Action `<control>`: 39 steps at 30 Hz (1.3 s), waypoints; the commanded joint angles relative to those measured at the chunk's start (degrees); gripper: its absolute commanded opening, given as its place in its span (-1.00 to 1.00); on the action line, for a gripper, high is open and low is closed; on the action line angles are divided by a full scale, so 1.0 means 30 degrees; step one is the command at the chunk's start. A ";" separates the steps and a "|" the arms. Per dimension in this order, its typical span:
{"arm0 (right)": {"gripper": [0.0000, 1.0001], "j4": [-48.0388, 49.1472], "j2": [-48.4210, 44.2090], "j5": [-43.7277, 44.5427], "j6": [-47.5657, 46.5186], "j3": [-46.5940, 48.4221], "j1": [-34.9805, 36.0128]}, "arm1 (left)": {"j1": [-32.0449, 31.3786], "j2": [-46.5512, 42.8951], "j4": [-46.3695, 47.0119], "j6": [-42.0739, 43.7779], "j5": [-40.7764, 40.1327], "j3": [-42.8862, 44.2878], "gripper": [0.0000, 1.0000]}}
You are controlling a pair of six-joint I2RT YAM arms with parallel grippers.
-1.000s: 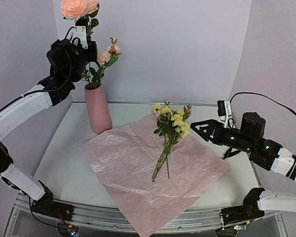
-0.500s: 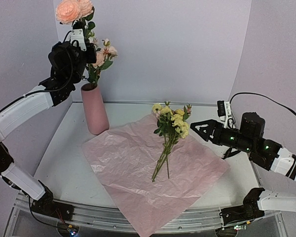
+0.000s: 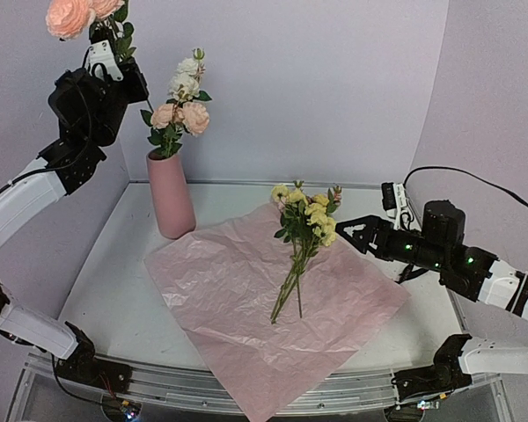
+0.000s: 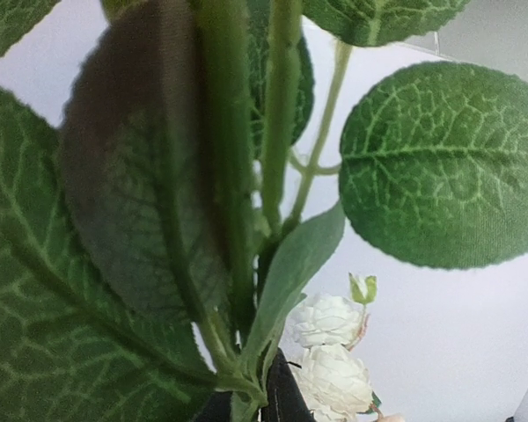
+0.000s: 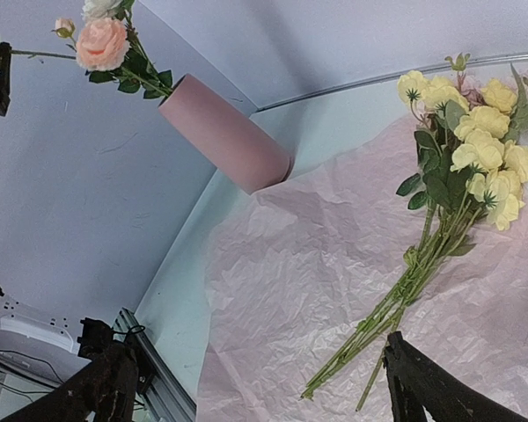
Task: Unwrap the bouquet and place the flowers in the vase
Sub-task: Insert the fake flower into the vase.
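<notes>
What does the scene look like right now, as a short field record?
left tool: shut on peach rose, held high, up and left of the vase
right tool: open, empty, beside yellow flowers
vase: upright, holding pink and cream blooms
yellow flowers: lying on paper sheet
paper sheet: unwrapped, spread out

Left wrist view: leaves [image 4: 440, 167] blurred, filling the frame; left tool [image 4: 246, 406] almost wholly hidden behind them. Top view: peach roses [image 3: 70, 15] cut by upper edge. Right tool [image 5: 264, 380]: fingers cropped below.
</notes>
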 commanded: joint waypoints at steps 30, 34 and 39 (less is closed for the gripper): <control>0.97 0.0610 -0.0113 -0.0104 0.0431 0.0622 -0.0016 | 0.0058 0.2982 0.0512 0.4180 -0.0894 0.6112 -0.98; 0.97 0.0639 0.0024 -0.0149 0.0380 0.0692 -0.0019 | 0.0058 0.1330 0.0512 0.2978 -0.1425 0.4043 -0.98; 0.97 0.0709 0.0349 -0.0384 0.0385 0.0870 -0.0019 | 0.0059 -0.0368 0.0488 0.1819 -0.1827 0.1993 -0.98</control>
